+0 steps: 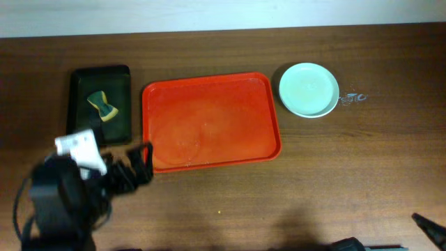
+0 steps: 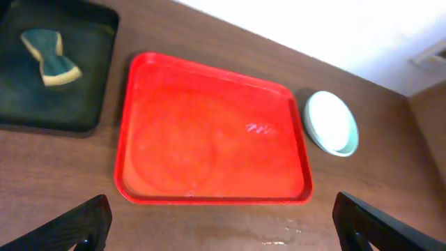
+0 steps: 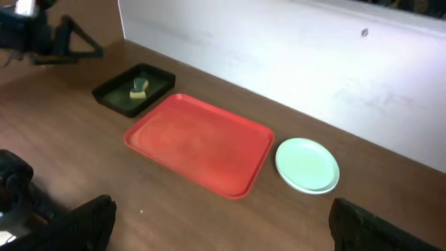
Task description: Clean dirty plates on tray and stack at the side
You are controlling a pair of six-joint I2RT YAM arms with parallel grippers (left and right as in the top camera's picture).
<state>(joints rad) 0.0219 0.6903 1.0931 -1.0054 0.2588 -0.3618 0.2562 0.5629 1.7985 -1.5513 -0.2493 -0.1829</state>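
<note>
The orange-red tray (image 1: 209, 118) lies mid-table with nothing on it; it also shows in the left wrist view (image 2: 209, 139) and the right wrist view (image 3: 198, 139). A pale mint-blue plate (image 1: 309, 89) sits on the table just right of the tray, also seen from the left wrist (image 2: 332, 123) and right wrist (image 3: 306, 164). I cannot tell whether other plates lie under it. My left gripper (image 1: 143, 162) (image 2: 221, 213) is open and empty, near the tray's front-left corner. My right gripper (image 3: 223, 216) is open and empty, well back from the tray, at the table's front right (image 1: 423, 223).
A black tray (image 1: 120, 115) holding a yellow-green sponge (image 1: 102, 104) stands left of the orange tray. A light reflection shows right of the plate. A tiny speck (image 2: 279, 233) marks the table in front of the tray. A pale wall runs behind the table.
</note>
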